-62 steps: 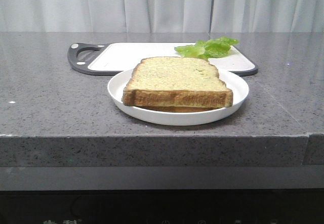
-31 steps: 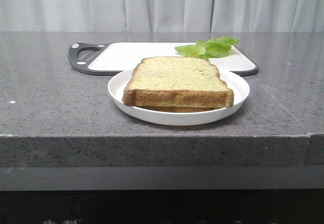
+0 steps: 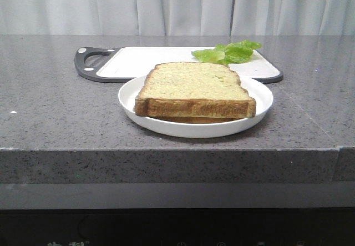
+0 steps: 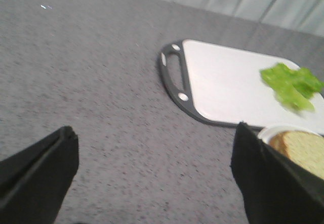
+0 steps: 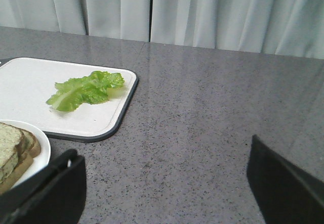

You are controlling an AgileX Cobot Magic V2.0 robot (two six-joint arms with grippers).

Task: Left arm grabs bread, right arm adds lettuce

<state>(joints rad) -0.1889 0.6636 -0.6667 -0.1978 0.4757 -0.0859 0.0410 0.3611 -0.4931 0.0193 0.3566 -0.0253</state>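
Note:
The thick bread point(image 3: 194, 88) lies on top of a thinner slice on a white plate point(image 3: 130, 96) in the middle of the counter. Its corner also shows in the left wrist view as bread point(image 4: 302, 150). The green ruffled lettuce point(image 3: 227, 53) rests at the far right of a white cutting board point(image 3: 144, 60); both wrist views catch the lettuce point(image 4: 291, 86) point(image 5: 85, 89). My left gripper point(image 4: 154, 153) is open over bare counter, short of the board's handle. My right gripper point(image 5: 167, 176) is open over bare counter, off to the board's right. Neither arm shows in the front view.
The cutting board has a dark rim and a grey handle point(image 3: 91, 63) on its left end. Grey speckled counter point(image 3: 50, 118) runs to a front edge just below the plate. Pale curtains point(image 3: 177, 4) hang behind.

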